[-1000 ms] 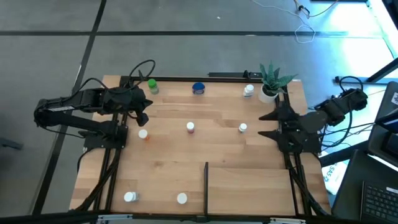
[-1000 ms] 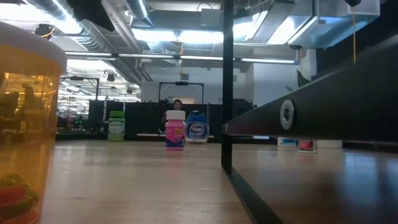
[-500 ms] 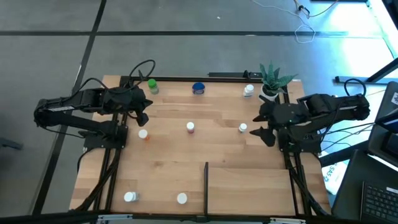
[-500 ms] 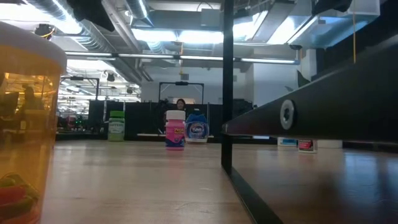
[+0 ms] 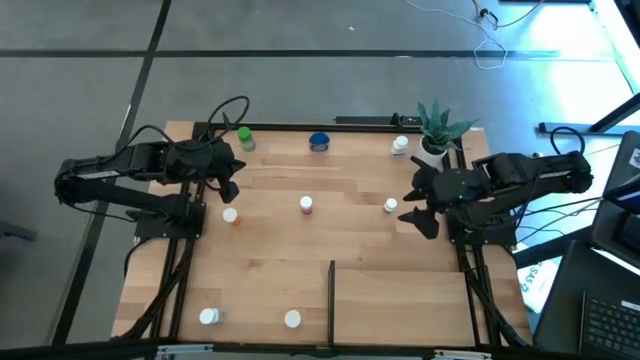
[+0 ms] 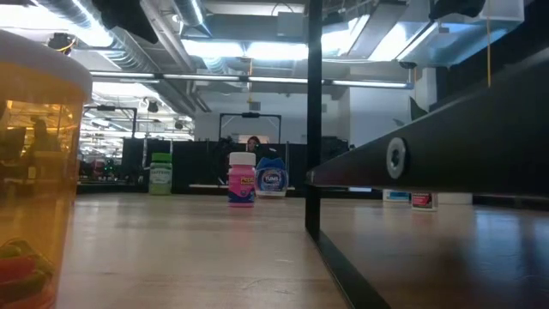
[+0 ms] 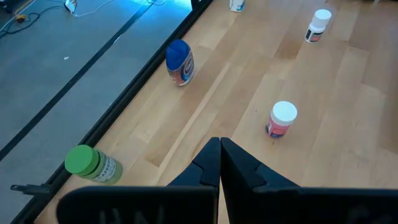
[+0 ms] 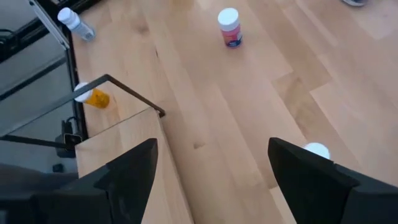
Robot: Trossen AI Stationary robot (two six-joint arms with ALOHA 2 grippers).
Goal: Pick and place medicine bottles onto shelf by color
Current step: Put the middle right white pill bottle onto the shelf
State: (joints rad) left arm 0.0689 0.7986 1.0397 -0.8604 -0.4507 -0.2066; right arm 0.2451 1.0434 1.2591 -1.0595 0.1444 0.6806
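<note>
- the right tool (image 5: 412, 207) hangs over the right side of the counter (image 5: 360, 240), fingers spread wide and holding nothing.
- the nearest bottle, a white-capped bottle (image 5: 390, 205), stands upright just beside that tool, on the side toward the counter's middle; in the right wrist view its cap (image 8: 317, 150) peeks out next to one finger, not yet between the two.
- judgement: the coming move turns on this small offset; the right tool needs to shift toward the cap so the fingers straddle it, then descend along the bottle's vertical axis.
- the right arm is clearly nearer to this bottle than the left.
- the left tool (image 5: 230, 187) waits over the left side, fingers pressed together and empty, near an orange-bodied bottle (image 5: 230, 215).
- other bottles: pink bottle (image 5: 306, 204) mid-counter, green bottle (image 5: 244, 138) and blue bottle (image 5: 319, 142) along the far edge.
- the shelf (image 5: 400, 300) with its black divider bar (image 5: 331, 290) lies at the near edge.
</note>
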